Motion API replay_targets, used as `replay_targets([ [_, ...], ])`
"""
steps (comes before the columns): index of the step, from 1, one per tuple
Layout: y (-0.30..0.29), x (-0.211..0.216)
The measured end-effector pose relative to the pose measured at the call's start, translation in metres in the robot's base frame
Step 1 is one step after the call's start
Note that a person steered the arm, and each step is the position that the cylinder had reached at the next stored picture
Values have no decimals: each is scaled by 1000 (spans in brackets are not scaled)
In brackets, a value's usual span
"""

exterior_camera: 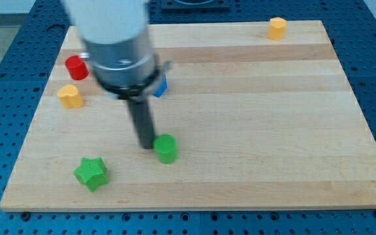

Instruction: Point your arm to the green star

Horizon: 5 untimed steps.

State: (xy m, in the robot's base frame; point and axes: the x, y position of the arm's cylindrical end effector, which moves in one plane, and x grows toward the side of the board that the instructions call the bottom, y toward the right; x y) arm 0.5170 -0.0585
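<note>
The green star point(91, 173) lies near the board's bottom left. My tip point(146, 145) is at the end of the dark rod, up and to the right of the star, well apart from it. The tip stands right beside a green round block point(166, 149), on that block's left, touching or nearly touching it.
A red round block point(77, 67) and a yellow block point(71, 96) sit at the left side. A blue block point(160, 87) is partly hidden behind the arm's body. Another yellow block point(277, 28) sits at the top right. The wooden board point(273, 130) lies on a blue pegboard.
</note>
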Motion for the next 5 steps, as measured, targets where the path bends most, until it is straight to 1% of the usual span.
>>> replay_targets([
  [1,43,32],
  [2,43,45],
  [3,12,79],
  [4,3,101],
  [5,-60,102],
])
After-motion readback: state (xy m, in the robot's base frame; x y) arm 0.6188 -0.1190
